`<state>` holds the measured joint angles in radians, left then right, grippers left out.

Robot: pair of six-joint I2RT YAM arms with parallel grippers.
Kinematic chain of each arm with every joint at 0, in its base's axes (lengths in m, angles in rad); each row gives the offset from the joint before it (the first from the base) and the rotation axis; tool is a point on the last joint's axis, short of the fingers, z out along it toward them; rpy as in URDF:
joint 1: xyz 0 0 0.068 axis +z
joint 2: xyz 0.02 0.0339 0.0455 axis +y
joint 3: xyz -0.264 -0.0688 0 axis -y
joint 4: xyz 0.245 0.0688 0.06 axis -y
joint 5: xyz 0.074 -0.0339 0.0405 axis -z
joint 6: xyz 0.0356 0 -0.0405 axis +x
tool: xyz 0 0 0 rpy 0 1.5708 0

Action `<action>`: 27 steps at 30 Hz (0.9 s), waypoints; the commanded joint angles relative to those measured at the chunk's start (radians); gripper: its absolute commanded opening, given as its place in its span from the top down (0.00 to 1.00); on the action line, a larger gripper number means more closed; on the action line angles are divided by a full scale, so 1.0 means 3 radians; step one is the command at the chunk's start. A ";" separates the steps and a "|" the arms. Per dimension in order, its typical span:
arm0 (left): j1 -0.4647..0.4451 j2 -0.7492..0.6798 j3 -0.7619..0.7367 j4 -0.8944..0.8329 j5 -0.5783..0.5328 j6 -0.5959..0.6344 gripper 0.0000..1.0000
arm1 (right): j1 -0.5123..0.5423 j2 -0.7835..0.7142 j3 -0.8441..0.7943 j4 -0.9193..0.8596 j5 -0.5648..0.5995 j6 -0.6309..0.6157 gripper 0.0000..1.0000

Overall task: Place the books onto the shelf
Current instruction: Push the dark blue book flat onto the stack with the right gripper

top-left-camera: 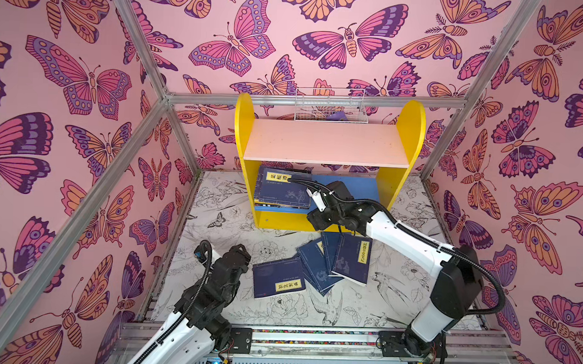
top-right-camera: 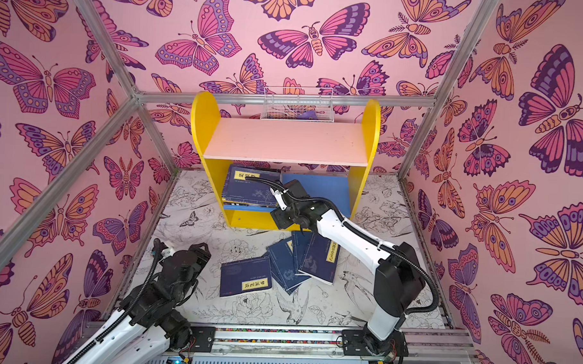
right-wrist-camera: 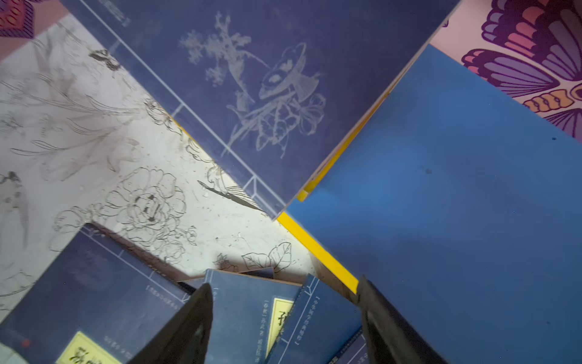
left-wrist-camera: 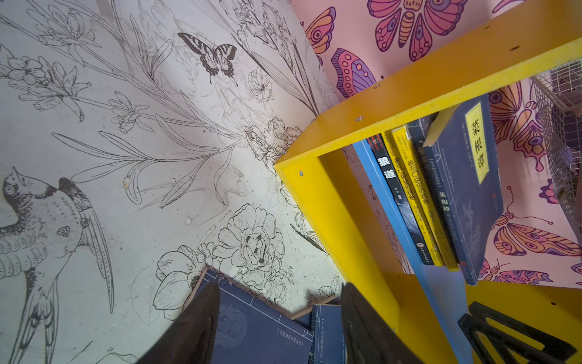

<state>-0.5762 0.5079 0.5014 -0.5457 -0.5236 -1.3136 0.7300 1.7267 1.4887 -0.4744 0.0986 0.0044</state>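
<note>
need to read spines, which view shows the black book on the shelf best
The left wrist view: the black book shows its spine lettering, lying lowest in the stack on the shelf. Both top views hide it under the navy book; the right wrist view misses it.

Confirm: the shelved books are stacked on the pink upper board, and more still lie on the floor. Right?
Not quite. The shelved books sit on the blue lower board; the pink upper board is bare, as both top views show. More books do still lie on the floor.
</note>
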 commanded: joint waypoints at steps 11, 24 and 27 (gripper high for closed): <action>0.0048 -0.0091 -0.0026 -0.0022 -0.0053 -0.0008 0.37 | 0.0003 0.0430 0.0667 -0.0102 0.0276 -0.0432 0.27; 0.0095 -0.0228 -0.0099 -0.0086 -0.0041 -0.0046 0.36 | 0.0004 0.0746 0.1130 -0.0186 0.0016 -0.0413 0.31; 0.0100 -0.0226 -0.0112 -0.0085 -0.0020 -0.0057 0.36 | 0.0004 0.0778 0.1192 -0.0186 -0.0049 -0.0386 0.32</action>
<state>-0.5537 0.4473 0.4889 -0.5507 -0.5236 -1.3254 0.7284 1.9476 1.7985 -0.5110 0.1196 -0.1051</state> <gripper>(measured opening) 0.642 0.680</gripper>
